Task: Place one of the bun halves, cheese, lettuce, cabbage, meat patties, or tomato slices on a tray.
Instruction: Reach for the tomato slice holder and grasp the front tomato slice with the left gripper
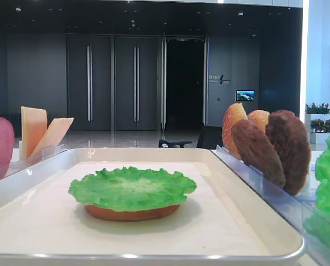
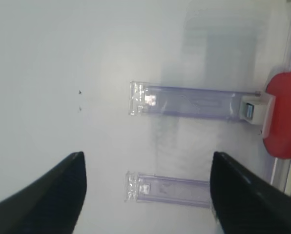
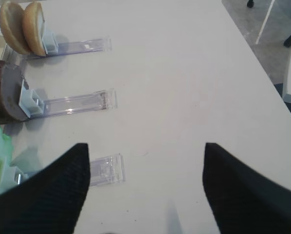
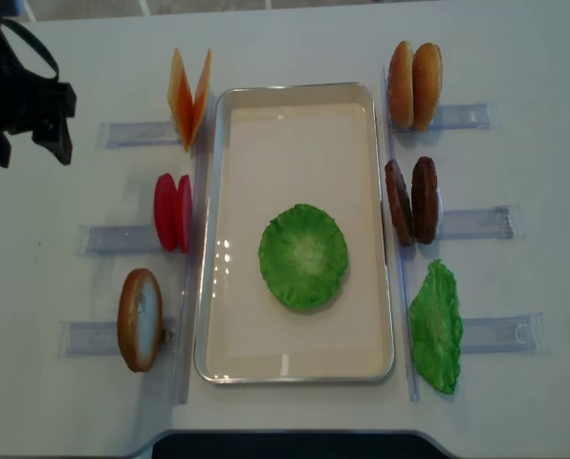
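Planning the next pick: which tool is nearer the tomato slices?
Left. The left tool hangs over the table on the tomato slices' side of the tray, past their holder's end. The right tool is across the tray, beyond the meat patties.

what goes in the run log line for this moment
tray: lettuce on bun base | left gripper: open, empty | right gripper: open, empty | tomato slices: in holder
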`<state>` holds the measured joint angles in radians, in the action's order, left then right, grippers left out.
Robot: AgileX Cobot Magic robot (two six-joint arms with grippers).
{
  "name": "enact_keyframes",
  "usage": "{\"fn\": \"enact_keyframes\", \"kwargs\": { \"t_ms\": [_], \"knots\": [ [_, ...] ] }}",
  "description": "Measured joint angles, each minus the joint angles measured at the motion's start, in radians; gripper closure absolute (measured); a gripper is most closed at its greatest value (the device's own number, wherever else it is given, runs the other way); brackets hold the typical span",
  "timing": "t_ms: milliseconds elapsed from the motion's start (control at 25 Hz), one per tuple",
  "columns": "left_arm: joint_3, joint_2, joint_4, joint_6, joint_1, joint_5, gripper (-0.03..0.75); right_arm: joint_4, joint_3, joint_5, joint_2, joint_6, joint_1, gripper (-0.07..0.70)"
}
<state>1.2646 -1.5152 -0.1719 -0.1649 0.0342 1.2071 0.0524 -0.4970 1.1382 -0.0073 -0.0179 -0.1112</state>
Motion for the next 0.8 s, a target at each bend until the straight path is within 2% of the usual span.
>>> {"fn": "enact_keyframes", "kwargs": {
  "t_ms": [520, 800],
  "knots": [
    [0.022, -0.012, -0.001, -0.005, 0.000, 0.012, 0.118, 0.000, 0.000, 0.000, 0.000, 0.000, 0.000, 0.136],
    [0.022, -0.012, -0.003, -0.103, 0.001, 0.012, 0.118, 0.000, 0.000, 0.000, 0.000, 0.000, 0.000, 0.137]
  ]
}}
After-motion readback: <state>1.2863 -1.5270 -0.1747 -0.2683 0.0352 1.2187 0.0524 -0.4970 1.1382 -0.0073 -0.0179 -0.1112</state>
